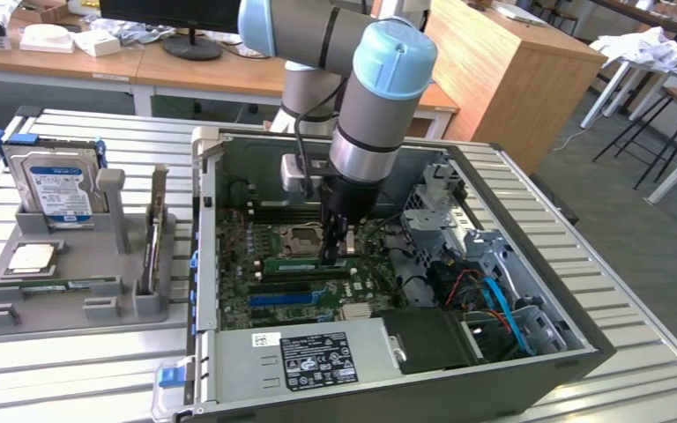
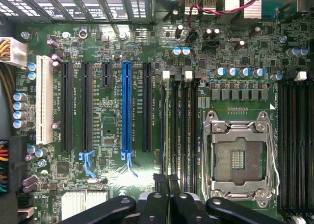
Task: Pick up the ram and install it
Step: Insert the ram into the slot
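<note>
Inside the open computer case (image 1: 584,348), the gripper (image 1: 334,254) stands over the memory slots beside the empty processor socket (image 2: 238,160). Its fingers (image 2: 158,181) are pressed almost together, pinching the ram (image 1: 297,264). The pickup looks done. The stick stands on edge along a slot, but I cannot tell whether it is fully seated. It shows as a thin green strip lying low over the motherboard (image 2: 110,131).

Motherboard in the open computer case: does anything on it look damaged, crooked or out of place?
Nothing looks damaged or crooked. The one odd spot is the processor socket: it is empty, its contacts bare, while a square silver chip lies in the grey tray beside the case.
</note>
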### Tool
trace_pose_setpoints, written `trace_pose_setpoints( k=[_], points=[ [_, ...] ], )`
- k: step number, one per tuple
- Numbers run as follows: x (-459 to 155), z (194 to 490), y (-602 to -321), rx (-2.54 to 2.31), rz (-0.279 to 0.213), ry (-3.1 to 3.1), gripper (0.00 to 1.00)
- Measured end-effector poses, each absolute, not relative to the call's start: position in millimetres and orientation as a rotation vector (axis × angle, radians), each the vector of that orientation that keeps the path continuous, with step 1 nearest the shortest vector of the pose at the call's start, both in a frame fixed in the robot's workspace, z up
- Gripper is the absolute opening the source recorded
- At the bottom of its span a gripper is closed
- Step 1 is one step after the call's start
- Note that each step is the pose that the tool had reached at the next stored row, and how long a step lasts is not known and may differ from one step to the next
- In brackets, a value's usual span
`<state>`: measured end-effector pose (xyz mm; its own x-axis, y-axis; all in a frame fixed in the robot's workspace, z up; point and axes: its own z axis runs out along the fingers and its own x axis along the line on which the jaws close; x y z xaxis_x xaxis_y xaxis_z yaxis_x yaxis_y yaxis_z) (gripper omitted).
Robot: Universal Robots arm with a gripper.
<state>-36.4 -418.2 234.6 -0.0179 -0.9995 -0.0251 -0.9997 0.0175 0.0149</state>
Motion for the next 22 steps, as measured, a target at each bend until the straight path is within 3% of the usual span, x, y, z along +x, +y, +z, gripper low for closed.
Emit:
trace_pose_setpoints(
  k=[22],
  points=[
    [-36.4,231.3,-417.2,-2.196,0.044,2.235,0.12]
  ],
)
